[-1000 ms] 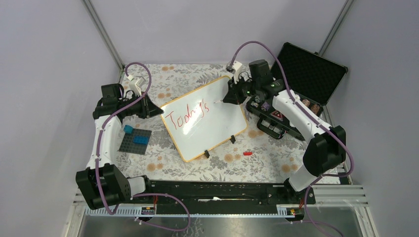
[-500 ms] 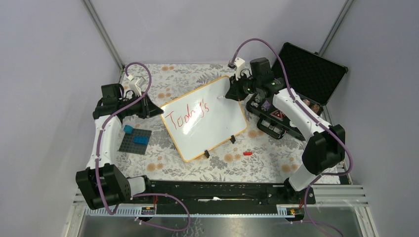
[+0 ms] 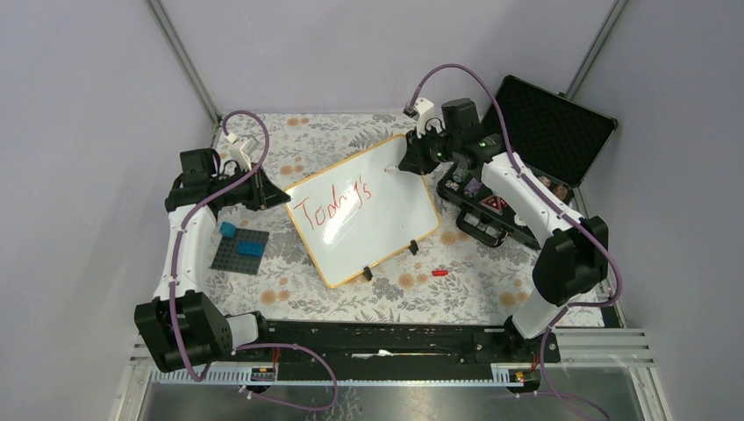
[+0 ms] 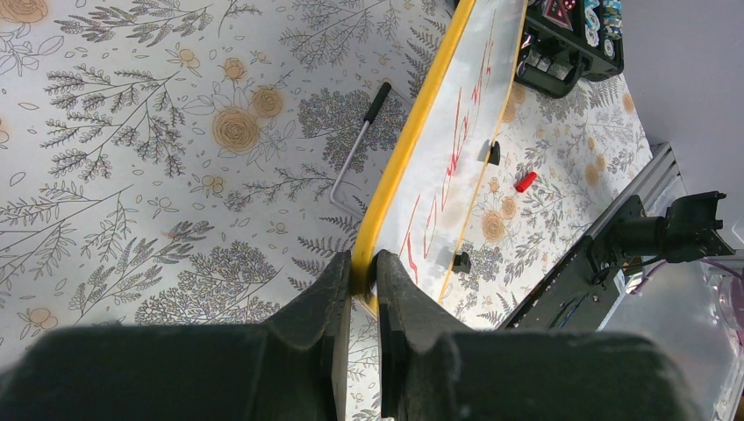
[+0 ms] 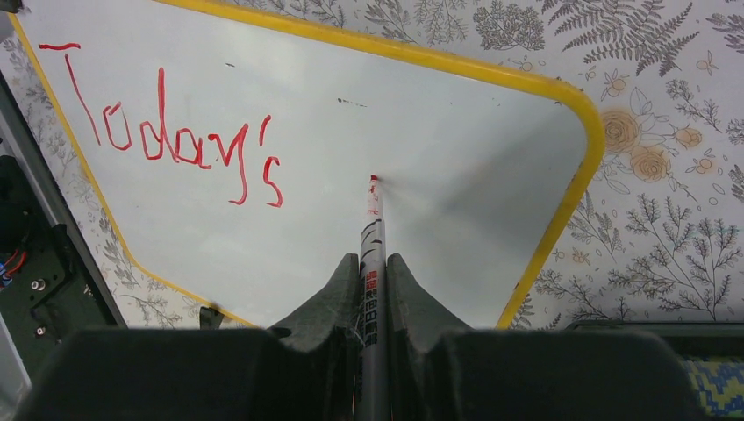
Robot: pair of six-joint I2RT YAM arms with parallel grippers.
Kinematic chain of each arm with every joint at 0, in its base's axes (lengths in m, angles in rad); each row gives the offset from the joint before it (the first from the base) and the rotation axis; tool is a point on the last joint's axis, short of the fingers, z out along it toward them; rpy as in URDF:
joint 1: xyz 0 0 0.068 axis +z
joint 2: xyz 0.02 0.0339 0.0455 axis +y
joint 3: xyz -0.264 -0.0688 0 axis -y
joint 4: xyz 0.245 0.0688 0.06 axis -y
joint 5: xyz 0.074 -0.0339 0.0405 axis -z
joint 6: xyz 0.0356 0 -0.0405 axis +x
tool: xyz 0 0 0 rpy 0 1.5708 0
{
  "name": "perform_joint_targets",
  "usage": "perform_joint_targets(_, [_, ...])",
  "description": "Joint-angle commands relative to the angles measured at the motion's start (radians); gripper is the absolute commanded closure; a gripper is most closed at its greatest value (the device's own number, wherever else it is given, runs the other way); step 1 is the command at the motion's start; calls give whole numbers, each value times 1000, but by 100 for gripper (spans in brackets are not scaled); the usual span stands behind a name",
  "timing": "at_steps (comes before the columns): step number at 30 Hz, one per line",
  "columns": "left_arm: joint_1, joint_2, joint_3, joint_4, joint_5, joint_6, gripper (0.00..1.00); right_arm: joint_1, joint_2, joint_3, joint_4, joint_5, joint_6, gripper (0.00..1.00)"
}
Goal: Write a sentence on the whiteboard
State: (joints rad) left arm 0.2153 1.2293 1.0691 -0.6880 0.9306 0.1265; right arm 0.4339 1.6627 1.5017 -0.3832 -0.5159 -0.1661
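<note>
two arms at work over a flowered tablecloth (image 3: pixel 289 294). the whiteboard (image 3: pixel 390 224) lies mid-frame in the top view, turned at a slant. it has a yellow rim all round and two small black clip feet (image 3: pixel 367 274) on its lower edge.

sentence (image 3: pixel 333 203): one red handwritten word, "today's", running up-slope across the left half of the board. the right half is bare white.

left gripper (image 4: pixel 364 261): fingers pressed together on the yellow rim at the board's left corner, one finger on each face of the edge. in the wrist view the rim runs away from them toward the upper right of the frame.

right gripper (image 5: pixel 373 267): at the board's upper right corner in the top view, pinching a marker (image 5: pixel 371 239) lengthwise between its fingers. the barrel is grey with red printing, and the red tip points away from the camera. the tip sits in the blank area just right of the final "s", meeting its own shadow on the surface. it looks like contact, but i cannot be sure.

elsewhere:
- open black case (image 3: pixel 548 132) with foam lid at the upper right of the top view, beside the right arm, small items in its tray.
- small red piece (image 3: pixel 439 273) on the cloth below the board's right corner.
- grey base plate (image 3: pixel 239 256) with blue blocks (image 3: pixel 248 248) at left, near the left arm.
- bent metal rod (image 4: pixel 355 149) with a black handle on the cloth, just beside the rim in the left wrist view.
</note>
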Motion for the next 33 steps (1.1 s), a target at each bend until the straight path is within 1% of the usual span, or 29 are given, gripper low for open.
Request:
perform_joint_targets(1, [-19, -1, -8, 3, -26, 23, 100, 9, 14, 52, 31, -12, 16, 100])
perform_joint_targets(16, [-22, 1, -8, 4, -30, 24, 100, 46, 1, 10, 19, -33, -14, 100])
perform_joint_targets(22, [-24, -1, -9, 4, -30, 24, 100, 46, -24, -37, 18, -37, -30, 100])
perform_joint_targets(33, [-27, 0, -8, 4, -35, 24, 100, 44, -51, -64, 3, 1, -61, 100])
